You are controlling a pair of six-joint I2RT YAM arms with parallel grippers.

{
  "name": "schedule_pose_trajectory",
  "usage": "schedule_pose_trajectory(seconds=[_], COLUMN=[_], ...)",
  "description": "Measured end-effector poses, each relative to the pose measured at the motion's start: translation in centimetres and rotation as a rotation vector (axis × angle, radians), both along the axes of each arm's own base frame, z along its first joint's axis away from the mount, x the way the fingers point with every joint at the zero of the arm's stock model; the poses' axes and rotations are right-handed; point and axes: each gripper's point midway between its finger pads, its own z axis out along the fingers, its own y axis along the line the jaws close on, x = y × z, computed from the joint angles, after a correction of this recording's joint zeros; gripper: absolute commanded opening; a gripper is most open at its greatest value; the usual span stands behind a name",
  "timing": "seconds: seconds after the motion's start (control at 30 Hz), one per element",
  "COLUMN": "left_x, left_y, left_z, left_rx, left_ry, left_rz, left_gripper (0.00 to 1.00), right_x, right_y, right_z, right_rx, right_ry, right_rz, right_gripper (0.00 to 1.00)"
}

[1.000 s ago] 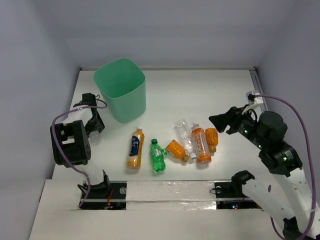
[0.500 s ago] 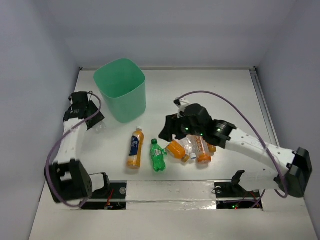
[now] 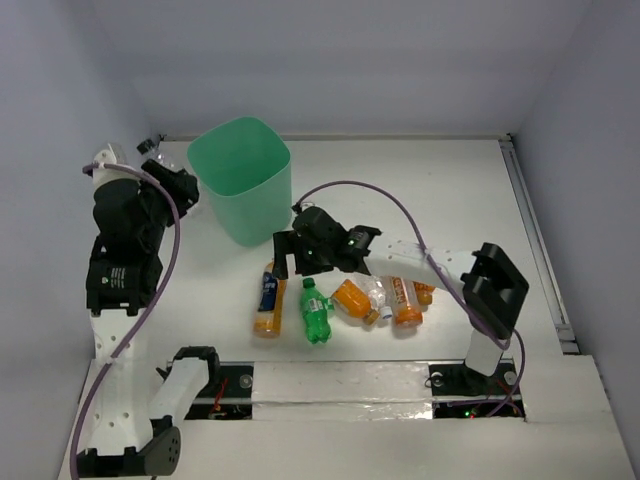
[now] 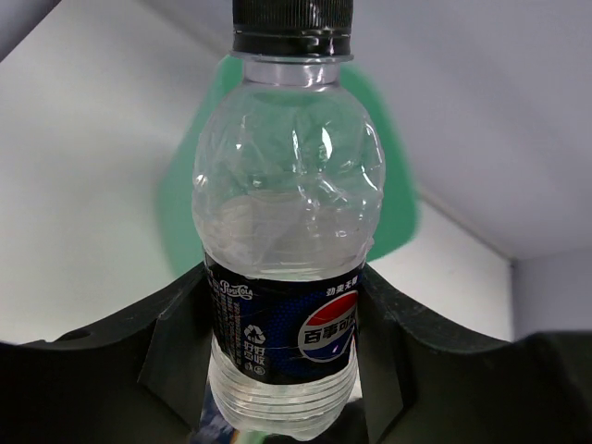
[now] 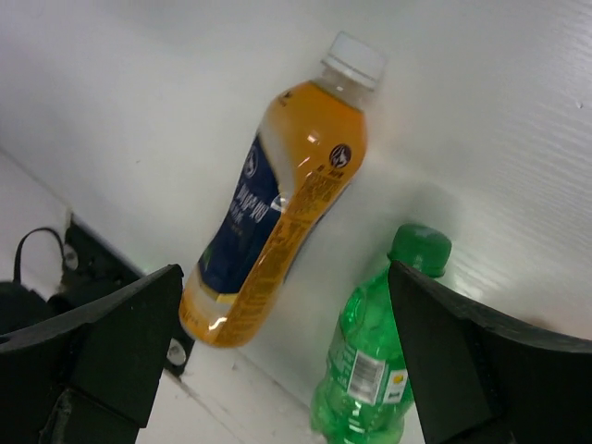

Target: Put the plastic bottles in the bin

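Bottles lie in a loose row on the white table (image 3: 400, 180) near the arm bases: a blue-labelled orange bottle (image 3: 270, 297), a green bottle (image 3: 315, 312), then a stubby orange bottle (image 3: 353, 300), a clear bottle (image 3: 376, 292) and a white-labelled orange bottle (image 3: 404, 302) bunched together, partly covered by the right arm (image 3: 400, 255). The right gripper (image 5: 287, 347) hangs spread wide above the first two. The left gripper (image 4: 282, 324) pinches a see-through black-capped bottle (image 4: 287, 185) by its dark label, raised just beside the left rim of the mint-green bin (image 3: 255, 215), which stands beyond the row.
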Motion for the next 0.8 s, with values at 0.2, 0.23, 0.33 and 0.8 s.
schedule_pose_trajectory(seconds=[0.2, 0.23, 0.33, 0.8], left_x=[2.9, 3.5, 5.9, 15.2], left_y=[-3.2, -3.7, -4.8, -8.8], left_z=[8.3, 9.0, 10.1, 1.3], left_rx=[-0.025, -0.027, -0.016, 0.138], left_ry=[-0.212, -0.234, -0.268, -0.120], left_rz=[-0.130, -0.146, -0.186, -0.312], left_gripper=[0.32, 0.32, 0.32, 0.45], right_x=[1.9, 2.2, 2.8, 1.9], right_y=[2.2, 2.5, 3.2, 4.3], right_z=[-1.2, -1.4, -2.5, -8.5], right_rx=[-0.019, -0.020, -0.032, -0.116], right_ry=[0.018, 0.019, 0.027, 0.142], right_rz=[-0.050, -0.056, -0.069, -0.087], right_gripper=[0.97, 0.97, 0.97, 0.95])
